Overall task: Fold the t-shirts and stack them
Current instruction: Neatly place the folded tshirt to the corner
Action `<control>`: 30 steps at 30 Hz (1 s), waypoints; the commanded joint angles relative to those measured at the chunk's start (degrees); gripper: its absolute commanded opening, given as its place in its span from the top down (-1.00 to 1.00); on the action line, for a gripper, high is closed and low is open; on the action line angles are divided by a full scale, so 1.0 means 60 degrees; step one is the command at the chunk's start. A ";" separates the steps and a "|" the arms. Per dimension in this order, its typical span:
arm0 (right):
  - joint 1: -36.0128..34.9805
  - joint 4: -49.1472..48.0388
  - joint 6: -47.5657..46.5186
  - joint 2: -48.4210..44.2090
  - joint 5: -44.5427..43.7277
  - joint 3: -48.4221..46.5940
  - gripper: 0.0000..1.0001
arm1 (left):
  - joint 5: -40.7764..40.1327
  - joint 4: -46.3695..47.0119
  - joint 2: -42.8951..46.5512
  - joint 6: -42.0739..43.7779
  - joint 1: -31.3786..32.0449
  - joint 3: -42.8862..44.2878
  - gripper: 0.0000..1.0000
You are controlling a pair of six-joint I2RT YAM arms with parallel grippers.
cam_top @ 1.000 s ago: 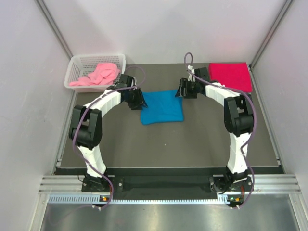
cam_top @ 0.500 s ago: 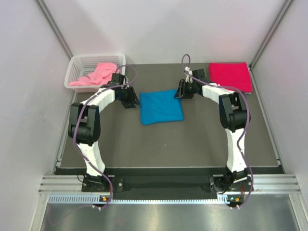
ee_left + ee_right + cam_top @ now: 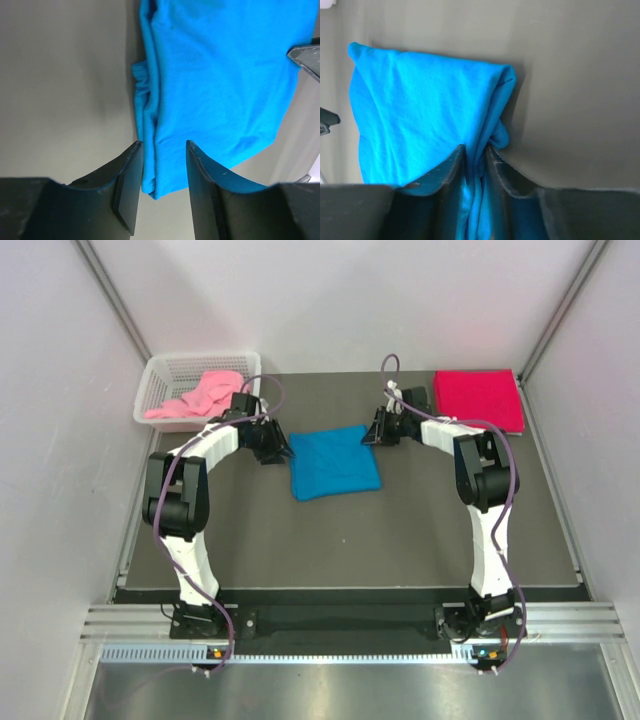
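Observation:
The bright blue t-shirt (image 3: 335, 462) lies folded in a rough square at the middle of the dark mat. My left gripper (image 3: 274, 444) is at its far left corner, jaws open, with the shirt's folded edge (image 3: 150, 125) lying between the fingers (image 3: 127, 185) and not pinched. My right gripper (image 3: 377, 431) is at the far right corner, shut on a bunched fold of the blue shirt (image 3: 420, 100). The crimson t-shirt (image 3: 480, 398) lies folded at the back right. The light pink t-shirt (image 3: 203, 394) is crumpled in the basket.
A white mesh basket (image 3: 160, 372) stands at the back left corner of the mat. Grey walls close in on both sides and behind. A metal rail runs along the near edge by the arm bases.
My left gripper has drawn back a little to the left at the shirt's corner. The blue shirt has barely moved. The right gripper has barely moved.

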State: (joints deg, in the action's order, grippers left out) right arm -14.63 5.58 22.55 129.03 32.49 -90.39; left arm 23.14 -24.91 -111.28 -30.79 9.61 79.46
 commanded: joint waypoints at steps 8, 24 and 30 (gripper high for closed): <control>0.0110 0.0518 -0.0606 -0.0514 0.0122 0.0196 -0.03 | -0.0208 0.0475 0.0266 0.0179 0.0405 -0.0704 0.12; -0.0183 0.0725 -0.0975 -0.0441 -0.0083 0.0533 -0.08 | 0.0012 0.1252 0.0252 -0.0260 0.0640 -0.1847 0.72; -0.0373 0.0944 -0.0960 -0.0251 -0.0229 0.0226 0.03 | -0.0121 0.1089 0.0252 -0.0245 0.0640 -0.1832 0.66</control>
State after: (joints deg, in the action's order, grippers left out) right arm -15.31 7.53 18.39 126.26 33.17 -87.88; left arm 23.53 -18.09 -111.26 -32.67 13.02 69.10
